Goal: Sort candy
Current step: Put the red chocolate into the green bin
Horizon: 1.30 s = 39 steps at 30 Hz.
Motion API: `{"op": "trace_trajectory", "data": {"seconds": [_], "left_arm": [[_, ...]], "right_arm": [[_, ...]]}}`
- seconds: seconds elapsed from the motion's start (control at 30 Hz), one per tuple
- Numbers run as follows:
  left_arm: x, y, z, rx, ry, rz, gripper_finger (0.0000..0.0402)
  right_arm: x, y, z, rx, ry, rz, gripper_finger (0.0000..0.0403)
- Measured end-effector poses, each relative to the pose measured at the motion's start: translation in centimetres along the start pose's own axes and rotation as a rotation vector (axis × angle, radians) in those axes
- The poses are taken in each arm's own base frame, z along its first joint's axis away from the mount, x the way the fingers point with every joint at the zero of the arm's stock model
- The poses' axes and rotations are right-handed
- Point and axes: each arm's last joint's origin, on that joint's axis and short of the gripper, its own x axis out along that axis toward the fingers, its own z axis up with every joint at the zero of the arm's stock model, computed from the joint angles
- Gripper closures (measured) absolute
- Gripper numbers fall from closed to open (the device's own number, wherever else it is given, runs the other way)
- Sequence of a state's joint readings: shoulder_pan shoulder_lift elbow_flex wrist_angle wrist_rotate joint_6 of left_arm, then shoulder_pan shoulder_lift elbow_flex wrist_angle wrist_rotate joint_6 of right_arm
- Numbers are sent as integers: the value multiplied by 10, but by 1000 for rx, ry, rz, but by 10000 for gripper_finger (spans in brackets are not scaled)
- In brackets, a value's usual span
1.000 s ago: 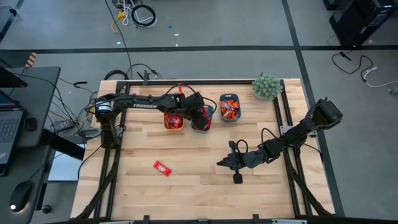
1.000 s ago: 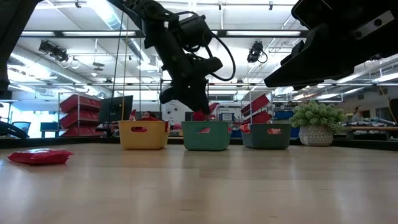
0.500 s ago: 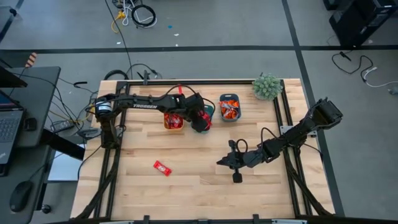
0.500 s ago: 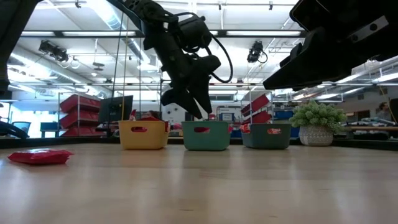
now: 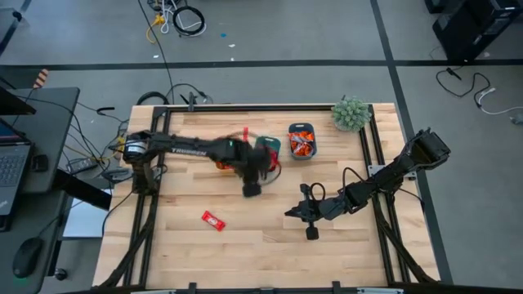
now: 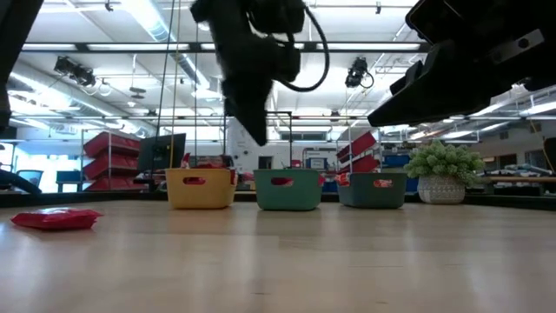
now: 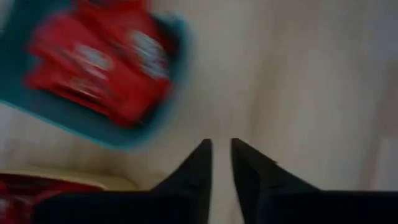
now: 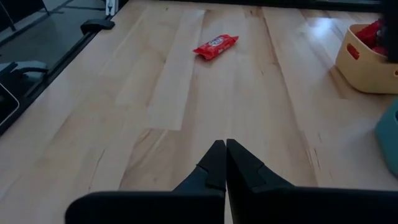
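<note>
On the lower-left part of the surface (image 5: 270,245) in the high view, one loose candy (image 5: 213,220) lies flat, its long axis running diagonally from upper left to lower right. No other candy lies loose on the wood.

The left gripper (image 5: 252,189) hangs just below the row of bins, empty, with its fingers nearly together and only a narrow gap between them. From it the loose candy lies down and to the left, near but clearly apart.

The right gripper (image 5: 310,233) sits low at the centre right, fingers pressed together, holding nothing. The candy lies well to its left.

Judgement: the left arm is the nearer, and the coming move turns on carrying its gripper down-left and squaring the fingers across the wrapper's short axis.

Count:
- Bins: three in a row, namely the yellow bin (image 6: 200,187), the teal bin (image 6: 287,189) and the grey-blue bin (image 5: 301,144).
- Candy in bins: several in each visible bin; an exact number cannot be told.
- Potted plant (image 5: 350,113): one, at the upper-right corner.
</note>
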<state>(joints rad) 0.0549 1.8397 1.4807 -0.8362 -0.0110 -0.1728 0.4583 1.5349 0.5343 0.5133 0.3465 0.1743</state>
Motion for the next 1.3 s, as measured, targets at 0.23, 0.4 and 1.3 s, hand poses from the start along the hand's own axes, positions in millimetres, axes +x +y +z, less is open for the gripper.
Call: {"op": "trace_trajectory", "data": {"seconds": [0.23, 0.4, 1.3], "left_arm": [[-1, -61, -31, 211, 127, 26, 394], [-7, -97, -53, 332, 175, 26, 399], [-23, -104, -163, 300, 70, -150, 401]], "right_arm": [[2, -7, 1, -9, 0, -23, 403], [3, -10, 2, -3, -1, -33, 403], [6, -19, 4, 28, -11, -37, 403]]}}
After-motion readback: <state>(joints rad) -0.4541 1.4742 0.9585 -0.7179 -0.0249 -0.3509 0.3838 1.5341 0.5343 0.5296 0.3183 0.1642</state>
